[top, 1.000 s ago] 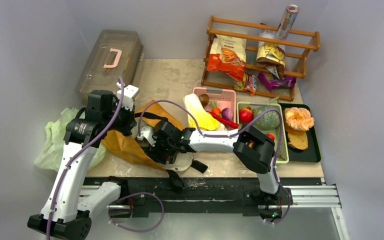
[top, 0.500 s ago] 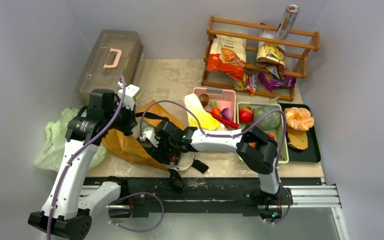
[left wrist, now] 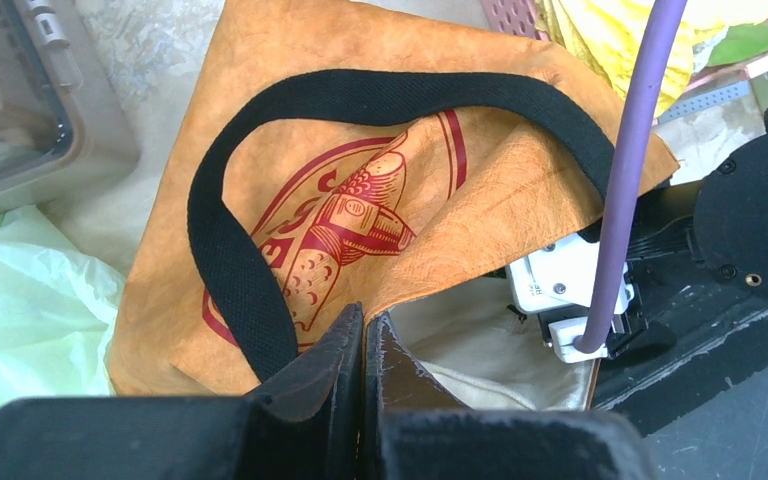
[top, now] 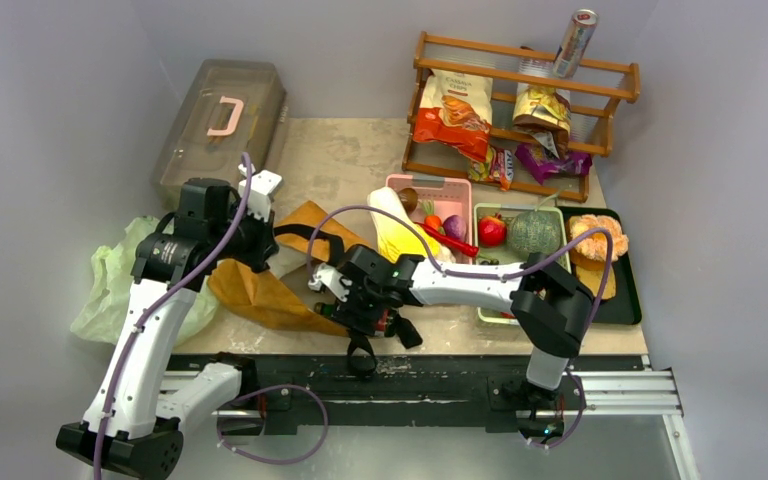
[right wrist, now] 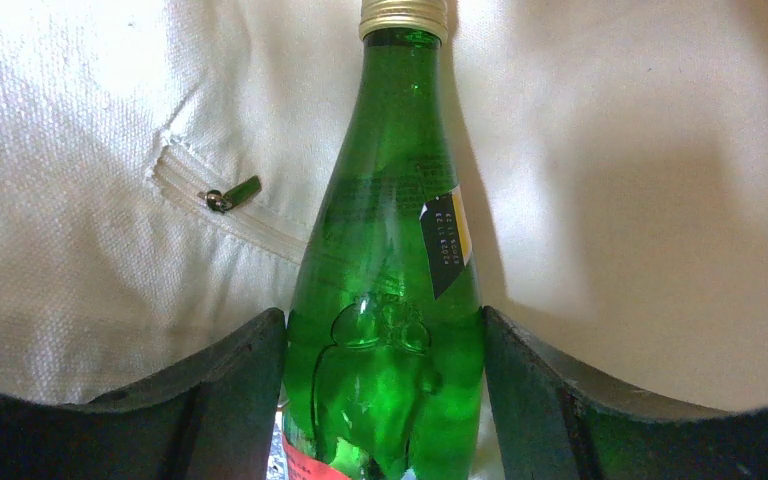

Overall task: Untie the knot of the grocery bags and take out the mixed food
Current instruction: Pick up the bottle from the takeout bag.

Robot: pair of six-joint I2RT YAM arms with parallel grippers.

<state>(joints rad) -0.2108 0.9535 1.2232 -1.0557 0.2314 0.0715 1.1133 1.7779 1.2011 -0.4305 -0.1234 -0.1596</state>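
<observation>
The mustard-brown tote (top: 260, 292) lies on its side between the arms, its red logo and black strap (left wrist: 228, 255) facing up. My left gripper (left wrist: 364, 325) is shut on the tote's (left wrist: 380, 110) upper rim, holding the mouth up so the cream lining shows. Inside that lining, my right gripper (right wrist: 383, 325) is shut on a green glass bottle (right wrist: 392, 240) with a gold cap, a finger (right wrist: 240, 375) against each side. The pale-green plastic bag (top: 110, 282) lies crumpled at the left; its knot does not show. Cabbage (top: 400, 232), chilli (top: 448, 240), a red fruit (top: 491, 231) and a melon (top: 533, 232) sit in the baskets.
A grey lidded box with a pink handle (top: 222, 125) stands at the back left. A wooden rack (top: 600, 92) at the back right holds chip bags and a can (top: 576, 40). A black tray (top: 628, 300) sits at the far right. The arms' rail runs along the near edge.
My right gripper has drawn back to the right, toward the tote's mouth, with the bottle in it. The left gripper has kept its hold on the rim.
</observation>
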